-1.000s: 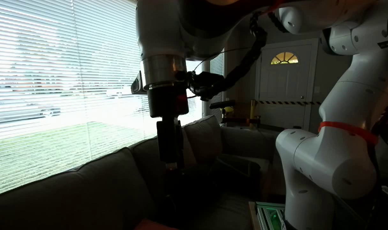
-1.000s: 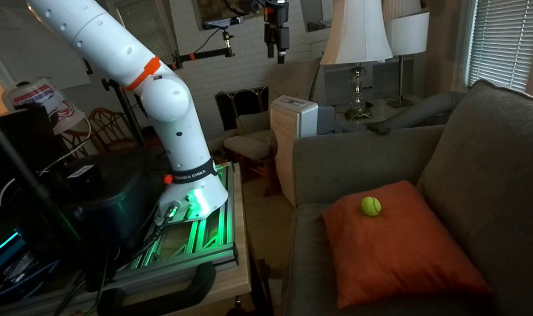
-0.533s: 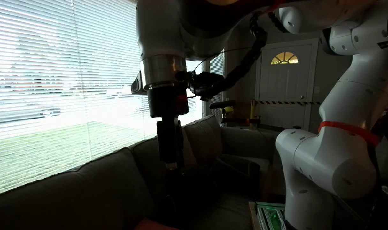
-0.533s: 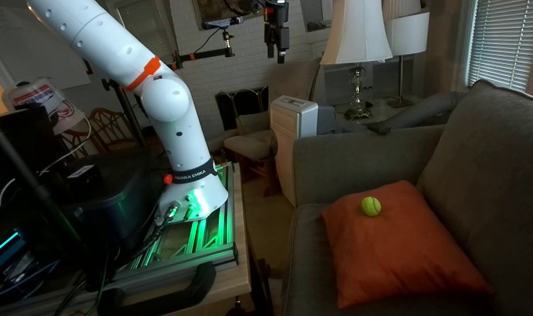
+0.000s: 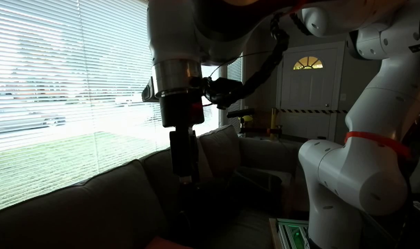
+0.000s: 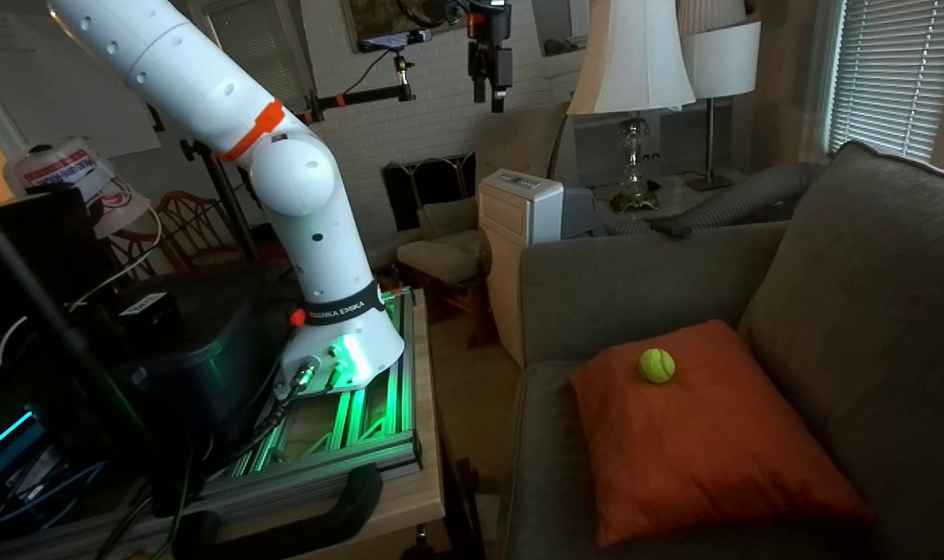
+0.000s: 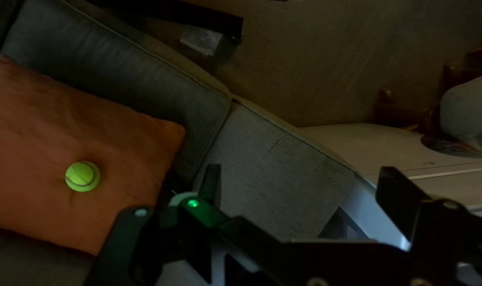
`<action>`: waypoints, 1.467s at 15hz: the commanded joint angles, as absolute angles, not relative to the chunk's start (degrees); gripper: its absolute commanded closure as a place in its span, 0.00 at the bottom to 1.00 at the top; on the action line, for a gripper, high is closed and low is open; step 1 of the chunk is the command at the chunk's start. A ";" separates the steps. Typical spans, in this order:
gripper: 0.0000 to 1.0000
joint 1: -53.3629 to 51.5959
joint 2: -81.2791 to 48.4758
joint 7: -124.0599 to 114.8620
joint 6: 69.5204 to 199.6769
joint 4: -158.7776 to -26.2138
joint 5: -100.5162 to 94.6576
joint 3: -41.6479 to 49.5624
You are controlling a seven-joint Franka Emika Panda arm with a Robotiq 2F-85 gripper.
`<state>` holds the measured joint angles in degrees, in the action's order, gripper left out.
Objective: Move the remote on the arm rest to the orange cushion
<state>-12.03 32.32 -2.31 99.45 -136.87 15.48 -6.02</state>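
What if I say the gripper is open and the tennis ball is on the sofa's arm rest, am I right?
Not quite: an exterior view shows the tennis ball on the orange cushion, not on the arm rest. The rest is right: the gripper is open, as the wrist view shows.

Orange cushion [image 5: 165, 244]: cut off by the lower edge in an exterior view, by the left edge in the wrist view. Arm rest [image 7: 272, 174]: there partly hidden behind the fingers [image 7: 396, 196]. In an exterior view, 2 lampshades [image 6: 631, 62]: cropped above; lettering [image 6: 61, 172] on the white container [image 6: 122, 215]: illegible.
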 commanded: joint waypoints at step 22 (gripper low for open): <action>0.00 -44.24 -3.51 81.93 128.34 -117.58 55.37 41.91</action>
<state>-40.92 4.80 70.80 133.64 -125.39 44.89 38.79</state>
